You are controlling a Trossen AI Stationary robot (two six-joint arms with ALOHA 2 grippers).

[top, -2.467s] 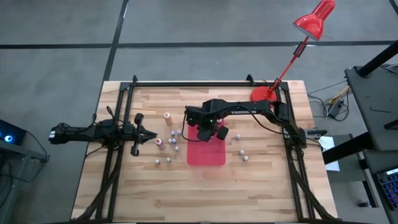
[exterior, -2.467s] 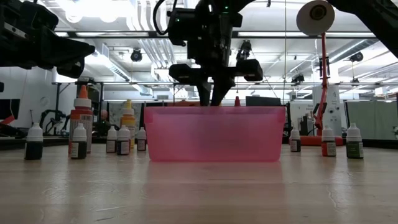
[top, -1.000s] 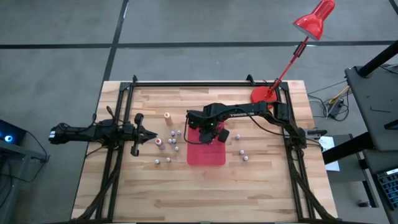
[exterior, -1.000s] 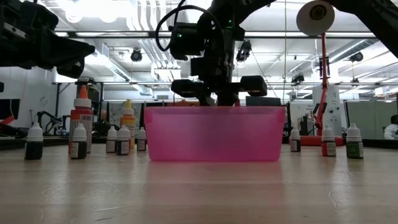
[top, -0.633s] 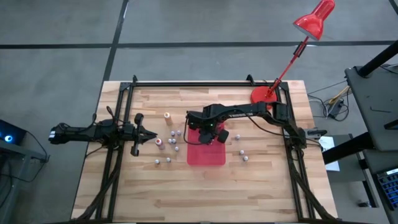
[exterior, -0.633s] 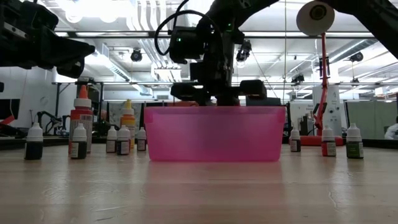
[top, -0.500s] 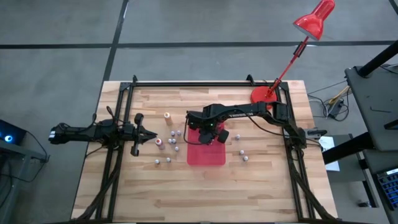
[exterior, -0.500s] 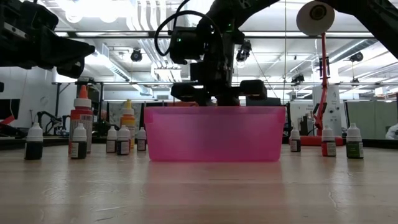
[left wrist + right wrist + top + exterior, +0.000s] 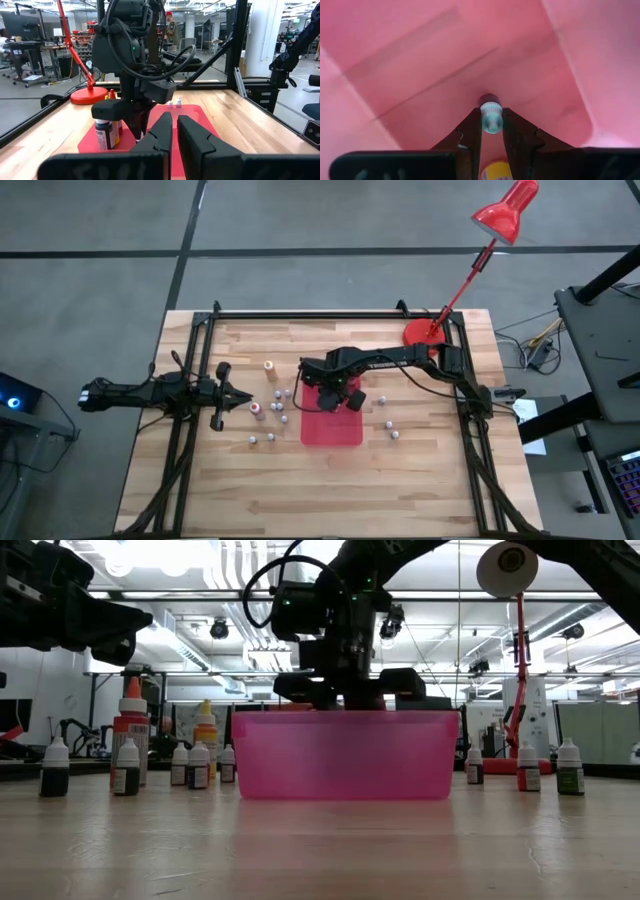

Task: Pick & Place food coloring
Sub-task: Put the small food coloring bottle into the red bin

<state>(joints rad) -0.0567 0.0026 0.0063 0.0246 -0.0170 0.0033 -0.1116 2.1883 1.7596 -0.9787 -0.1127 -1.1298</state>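
My right gripper (image 9: 491,119) points down into the red tray (image 9: 335,432) and is shut on a tiny food coloring bottle (image 9: 491,112) with a pale cap. In the low view the tray's wall (image 9: 345,755) hides its fingertips. Three other bottles (image 9: 106,134) stand upright in the tray. More food coloring bottles stand on the wood to the tray's left (image 9: 280,402) and right (image 9: 390,428), among them a taller orange one (image 9: 270,367) and a red one (image 9: 257,409). My left gripper (image 9: 245,395) waits shut and level at the table's left side. My right gripper pinches the bottle's pale cap (image 9: 491,123) between its two fingertips, coming from above and pointing down. The bottle hangs upright below the fingers inside the tray. Whether its dark base (image 9: 490,98) touches the tray floor I cannot tell.
A red desk lamp stands with its round base (image 9: 420,332) at the table's far right corner, its head reaching out beyond the table. A black frame (image 9: 330,313) runs along the far edge and both sides. Bare wood lies near the front edge (image 9: 320,490).
My right gripper sank with the bottle into the tray a couple of seconds ago. Over the last second it has stayed in place there, still shut on the bottle.
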